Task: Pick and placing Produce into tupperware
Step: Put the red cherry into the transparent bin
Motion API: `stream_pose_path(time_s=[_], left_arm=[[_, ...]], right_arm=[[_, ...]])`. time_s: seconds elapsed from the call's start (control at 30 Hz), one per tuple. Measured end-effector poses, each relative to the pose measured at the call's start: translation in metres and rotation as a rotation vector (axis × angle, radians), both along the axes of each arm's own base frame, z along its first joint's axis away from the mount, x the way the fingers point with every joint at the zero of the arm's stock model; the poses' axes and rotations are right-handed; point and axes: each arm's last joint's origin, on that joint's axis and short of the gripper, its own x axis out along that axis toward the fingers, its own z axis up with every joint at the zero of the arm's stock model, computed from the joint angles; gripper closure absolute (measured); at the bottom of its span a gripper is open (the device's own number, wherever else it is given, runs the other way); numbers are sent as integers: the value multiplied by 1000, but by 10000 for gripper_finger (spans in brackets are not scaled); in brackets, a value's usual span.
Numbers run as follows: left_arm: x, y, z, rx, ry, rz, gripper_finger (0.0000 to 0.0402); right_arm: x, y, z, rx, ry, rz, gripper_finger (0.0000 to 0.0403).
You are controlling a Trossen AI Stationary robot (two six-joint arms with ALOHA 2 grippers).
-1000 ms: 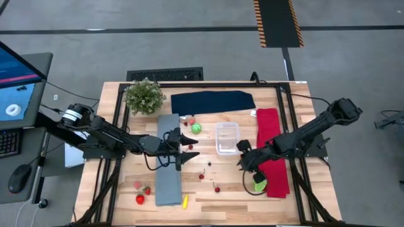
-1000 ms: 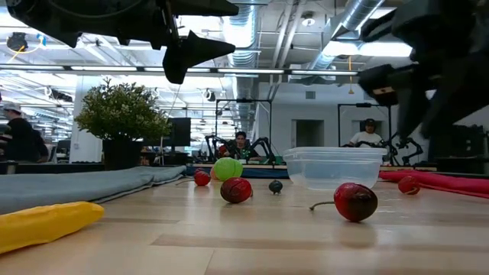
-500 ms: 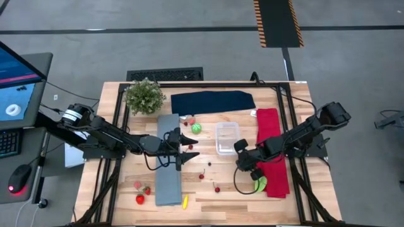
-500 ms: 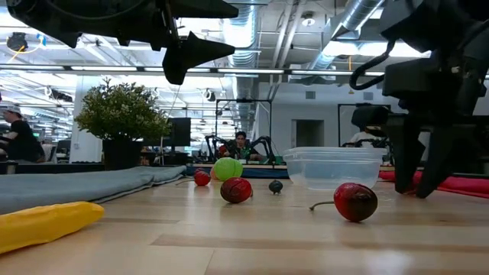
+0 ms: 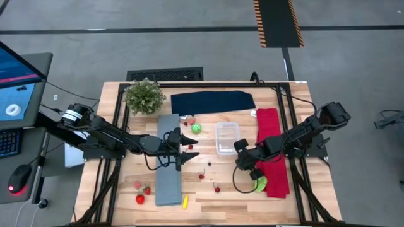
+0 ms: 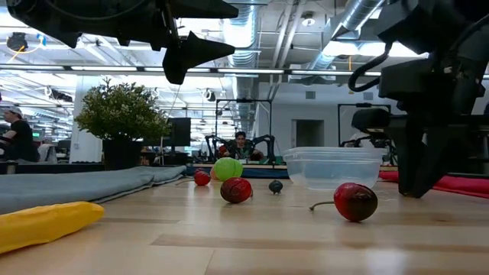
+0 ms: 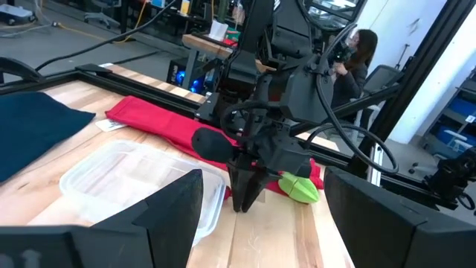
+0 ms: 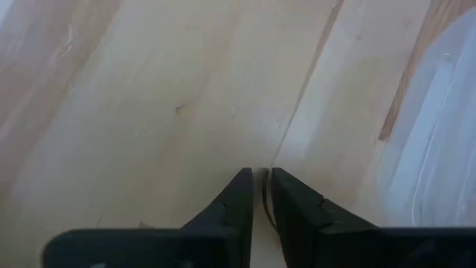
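The clear tupperware (image 5: 227, 138) (image 6: 334, 166) stands on the table's middle, with nothing in it. My right gripper (image 5: 242, 169) (image 8: 258, 177) points down just near of it, shut, tips at the bare wood. A lime-green piece (image 5: 260, 184) (image 7: 299, 188) lies right of it by the red cloth's edge. Two cherries (image 5: 202, 176) (image 5: 216, 188) lie left of it. A green ball (image 5: 196, 128), strawberries (image 5: 140, 199) and a yellow piece (image 5: 185, 202) rest farther left. My left gripper (image 5: 192, 146) hovers open above the grey cloth's right edge. My right gripper comes from above, pointing down, its shut fingertips (image 7: 243, 205) at the bare table top between the tupperware and the lime-green piece. A thin dark stem shows between the fingers. Whether the tips touch the wood, I cannot tell.
A potted plant (image 5: 144, 96) stands at the far left corner and a navy cloth (image 5: 213, 101) lies along the far edge. A grey cloth (image 5: 168, 161) lies left of centre, a red cloth (image 5: 271, 151) at the right. People sit in the room beyond.
My right gripper has come down from well above the table to the table top, near of the tupperware. In the low view its fingers stood apart half a second ago and now stand together. The produce and the tub have stayed in place.
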Motion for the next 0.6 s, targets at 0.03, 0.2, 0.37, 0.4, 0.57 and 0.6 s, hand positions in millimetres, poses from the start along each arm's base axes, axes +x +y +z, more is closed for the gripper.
stream_pose_path(time_s=[0.03,0.2,0.37,0.4,0.57,0.6], left_arm=[[0,0,0,0,0,0,132],[0,0,0,0,0,0,132],[0,0,0,0,0,0,132],[0,0,0,0,0,1,132],[0,0,0,0,1,0,132],[0,0,0,0,1,1,132]], right_arm=[[0,-1,0,9,3,-1,341],[0,-1,0,24,8,-17,389],[2,0,2,44,17,-65,383],[3,0,3,47,18,-72,384],[13,7,16,53,-2,-53,390],[17,9,21,61,-18,-49,389]])
